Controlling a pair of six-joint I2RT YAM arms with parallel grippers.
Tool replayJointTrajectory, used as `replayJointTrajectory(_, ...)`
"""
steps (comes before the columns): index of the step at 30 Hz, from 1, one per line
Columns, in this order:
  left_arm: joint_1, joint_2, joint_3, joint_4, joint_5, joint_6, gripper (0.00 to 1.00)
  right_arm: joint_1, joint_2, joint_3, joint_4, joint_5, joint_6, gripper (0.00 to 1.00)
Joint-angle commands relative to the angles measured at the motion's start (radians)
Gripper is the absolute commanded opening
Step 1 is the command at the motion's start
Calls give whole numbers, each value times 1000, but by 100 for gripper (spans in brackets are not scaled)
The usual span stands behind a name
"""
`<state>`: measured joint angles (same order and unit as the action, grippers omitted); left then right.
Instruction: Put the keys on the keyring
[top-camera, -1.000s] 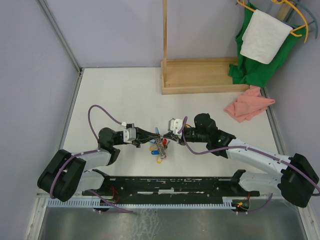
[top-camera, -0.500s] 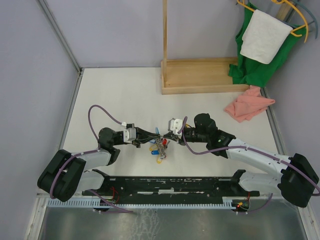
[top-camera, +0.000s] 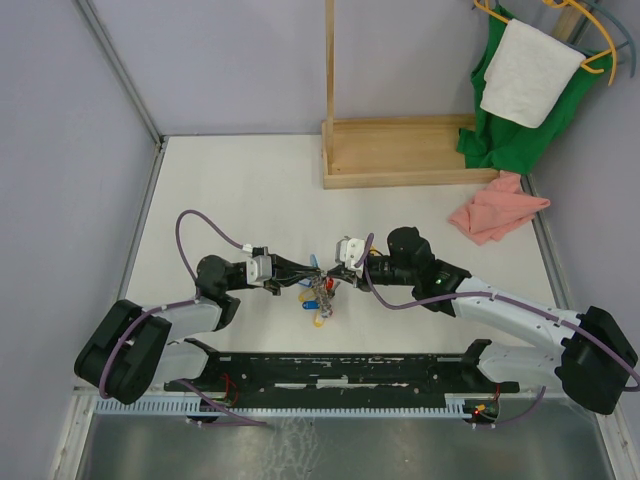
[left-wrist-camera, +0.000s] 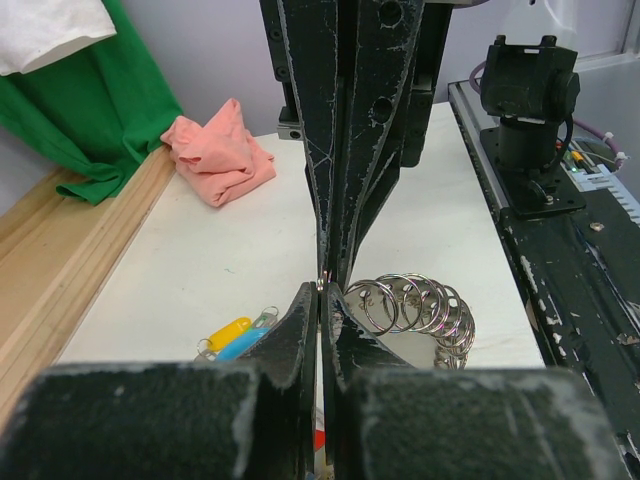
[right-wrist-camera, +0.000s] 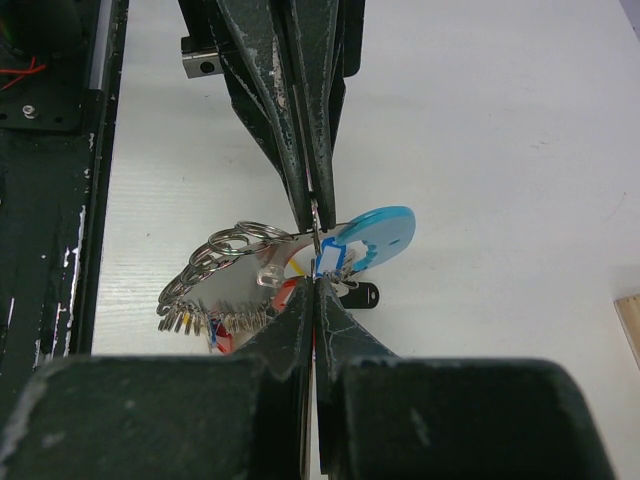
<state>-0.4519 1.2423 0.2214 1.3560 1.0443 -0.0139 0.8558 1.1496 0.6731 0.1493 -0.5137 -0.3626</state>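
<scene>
The left gripper (top-camera: 314, 273) and the right gripper (top-camera: 331, 274) met tip to tip well above the white worktop (top-camera: 230, 190), each with its jaws pressed fully together. A thin bit of metal wire ran between the two sets of tips, though which gripper pinched it could not be told. The keyring (right-wrist-camera: 385, 232) lay right at the meeting point, its light-blue band showing just to the right of the right gripper's tips and slightly above them. A cluster of small silver rings (left-wrist-camera: 410, 305) fanned out just to the right of the left gripper's tips. The keys (left-wrist-camera: 228, 333), one with a yellow tag beside a blue-tagged one, hung in the air, a little to the left of the left gripper. A crumpled pink cloth (left-wrist-camera: 220, 150) sat well beyond both grippers.
</scene>
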Motion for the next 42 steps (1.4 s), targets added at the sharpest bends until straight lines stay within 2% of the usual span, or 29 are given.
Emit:
replayJointTrajectory(1, -4, -14, 20, 49, -15, 5, 3, 3, -18, 11, 59, 6, 16, 1)
replayJointTrajectory(17, -5, -6, 24, 38, -12, 4, 3, 3, -31, 2, 88, -15, 29, 1)
replayJointTrajectory(42, -38, -8, 52, -89, -12, 42, 3, 3, -48, -1, 196, -51, 61, 1)
